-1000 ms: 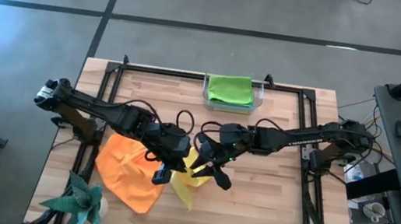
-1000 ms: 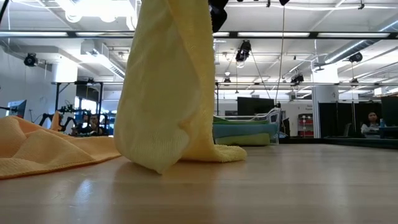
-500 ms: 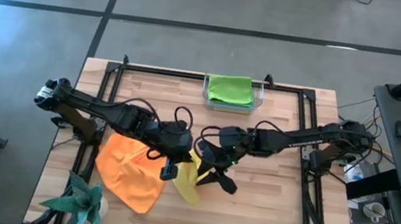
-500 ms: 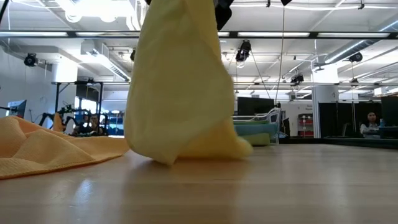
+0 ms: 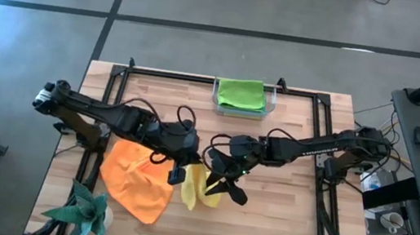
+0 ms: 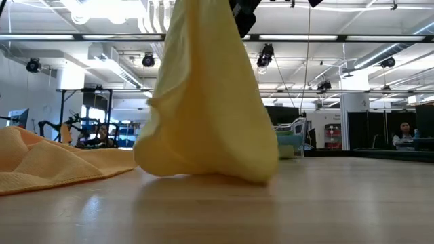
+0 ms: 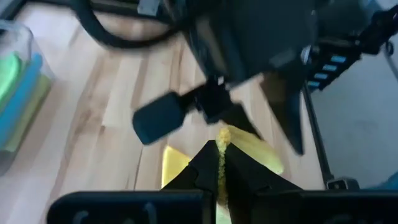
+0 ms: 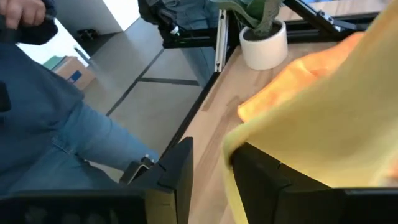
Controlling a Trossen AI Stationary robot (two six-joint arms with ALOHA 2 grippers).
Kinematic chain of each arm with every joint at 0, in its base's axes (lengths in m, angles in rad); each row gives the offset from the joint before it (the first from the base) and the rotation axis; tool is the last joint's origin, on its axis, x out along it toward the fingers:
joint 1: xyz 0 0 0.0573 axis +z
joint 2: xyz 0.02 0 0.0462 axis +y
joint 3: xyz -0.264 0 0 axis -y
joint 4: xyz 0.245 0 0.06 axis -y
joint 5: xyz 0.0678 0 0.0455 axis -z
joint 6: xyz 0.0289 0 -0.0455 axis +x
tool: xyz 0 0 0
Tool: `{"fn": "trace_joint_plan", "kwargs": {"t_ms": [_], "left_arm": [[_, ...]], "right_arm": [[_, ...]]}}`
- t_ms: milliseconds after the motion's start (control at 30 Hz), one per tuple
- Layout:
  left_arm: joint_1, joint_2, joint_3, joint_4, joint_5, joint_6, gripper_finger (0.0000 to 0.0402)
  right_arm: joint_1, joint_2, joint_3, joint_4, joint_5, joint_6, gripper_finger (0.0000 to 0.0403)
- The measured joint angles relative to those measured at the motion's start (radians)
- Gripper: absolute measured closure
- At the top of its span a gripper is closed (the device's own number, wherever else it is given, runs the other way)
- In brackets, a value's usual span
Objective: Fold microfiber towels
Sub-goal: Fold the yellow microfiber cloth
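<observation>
Yellow towel (image 5: 198,187) hangs at the surface's (image 5: 277,226) middle, long axis upright, its low end touching the wood beside the orange towel (image 5: 134,179). Left fingers (image 7: 211,163) pinch its top edge. Right gripper (image 5: 225,187), just beside, has one finger inside the hanging cloth, fingers part-open, not yet clamped.

Yellow towel (image 5: 201,189) hanging mid-table, orange towel (image 5: 135,179) crumpled beside it
</observation>
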Motion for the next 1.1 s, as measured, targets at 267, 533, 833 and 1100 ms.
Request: {"fn": "trace_joint_plan", "kwargs": {"t_ms": [267,533,833,1100], "left_arm": [[0.0,-0.036,0.002,0.016,-0.006,0.018,0.04],[0.0,-0.039,0.002,0.03,-0.006,0.018,0.04],[0.0,-0.039,0.002,0.086,-0.014,0.018,0.04],[0.0,-0.039,0.002,0.086,-0.051,0.019,0.04]], "right_arm": [[0.0,0.0,-0.009,0.0,0.169,0.001,0.0298],[0.0,0.0,-0.015,-0.036,0.208,0.037,0.0298],[0.007,0.0,-0.02,-0.11,0.209,0.079,0.0298],[0.018,0.0,-0.057,-0.236,0.207,0.072,0.0298]]}}
